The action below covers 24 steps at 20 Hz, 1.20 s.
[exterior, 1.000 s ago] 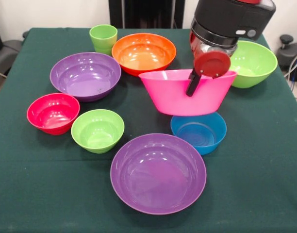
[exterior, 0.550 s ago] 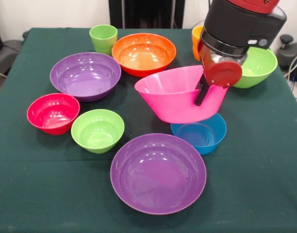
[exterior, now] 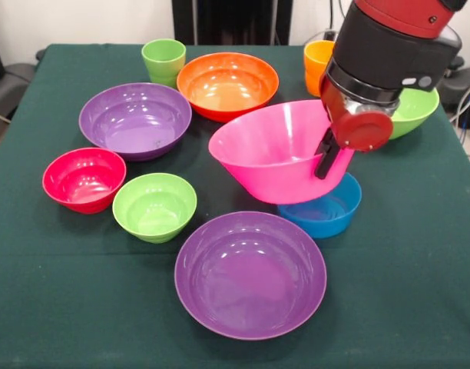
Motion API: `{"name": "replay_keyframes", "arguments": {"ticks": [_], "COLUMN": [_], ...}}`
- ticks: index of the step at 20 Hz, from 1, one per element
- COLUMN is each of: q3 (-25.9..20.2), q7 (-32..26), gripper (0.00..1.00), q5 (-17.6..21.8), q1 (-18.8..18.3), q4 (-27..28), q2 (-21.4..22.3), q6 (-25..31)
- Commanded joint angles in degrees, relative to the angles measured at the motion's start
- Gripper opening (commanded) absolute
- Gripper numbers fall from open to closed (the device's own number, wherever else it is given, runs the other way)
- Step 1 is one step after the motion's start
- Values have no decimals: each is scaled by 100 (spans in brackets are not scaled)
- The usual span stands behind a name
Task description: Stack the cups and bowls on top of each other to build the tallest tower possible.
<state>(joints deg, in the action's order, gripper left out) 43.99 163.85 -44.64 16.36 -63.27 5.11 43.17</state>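
Note:
My gripper is shut on the right rim of the huge pink bowl. One black finger shows outside the wall. The pink bowl hangs tilted, its opening turned toward the camera, and it partly covers the small blue bowl. A wide purple bowl sits in front. Another purple bowl, the orange bowl and a light green cup stand at the back left. The orange cup peeks out beside the arm. No bowls are nested.
A red bowl and a small lime green bowl sit close together at the left. The large lime green bowl is half hidden behind the arm at the right. A dark green cloth covers the table.
The pink bowl has been tipped, its opening now facing the camera. The gripper shifted right with it, uncovering the orange cup.

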Motion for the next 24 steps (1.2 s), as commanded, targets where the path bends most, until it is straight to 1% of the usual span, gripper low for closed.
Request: {"name": "replay_keyframes", "arguments": {"ticks": [1, 5, 12, 16, 24], "q3": [-669, -581, -417, -416, -486], "q7": [1005, 1261, 1684, 1806, 1842], "gripper": [0, 0, 0, 0, 0], "q5": [77, -18, -156, -233, -332], "q1": [74, 76, 187, 264, 493], "q4": [738, 1037, 1221, 1191, 901], "q2": [-459, -612, -629, -524, -235], "q6": [2, 153, 625, 848, 1006]}}
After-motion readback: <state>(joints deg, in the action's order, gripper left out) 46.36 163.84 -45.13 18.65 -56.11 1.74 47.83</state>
